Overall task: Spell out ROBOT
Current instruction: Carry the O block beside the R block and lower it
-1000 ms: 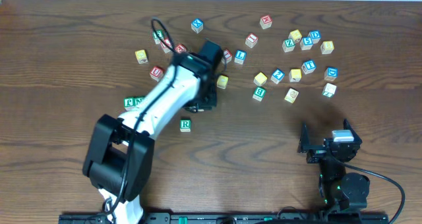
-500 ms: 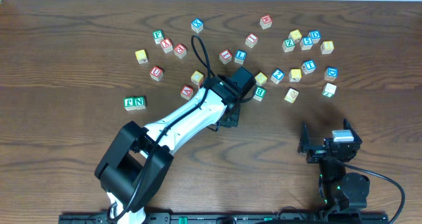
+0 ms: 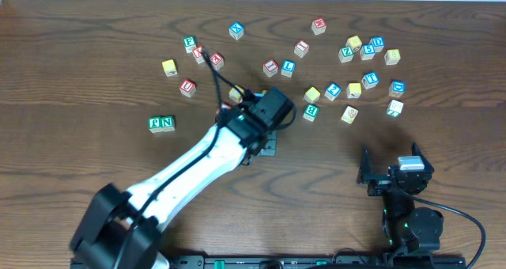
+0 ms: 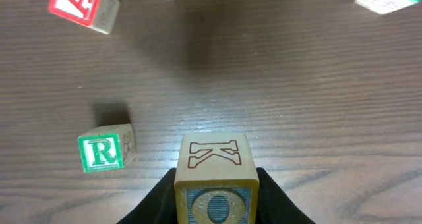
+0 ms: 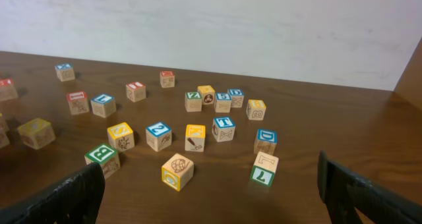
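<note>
Since the O cube [image 4: 216,159] is likely light, rigid wood with slick flat faces, left hand [image 4: 216,201] grips it square across two opposite sides, near the green R cube [image 4: 102,151], to its right in wrist view, possibly lifted off the surface [image 4: 297,85]; right hand [image 5: 208,188] wide open.

This looks like a robotics lab bench to me: a bare wood-grain table [image 3: 47,103], a plain white wall [image 5: 264,26] at twelve o'clock, and my white arm [image 3: 190,162] rising from a black rail [image 3: 261,262] at six o'clock.
</note>
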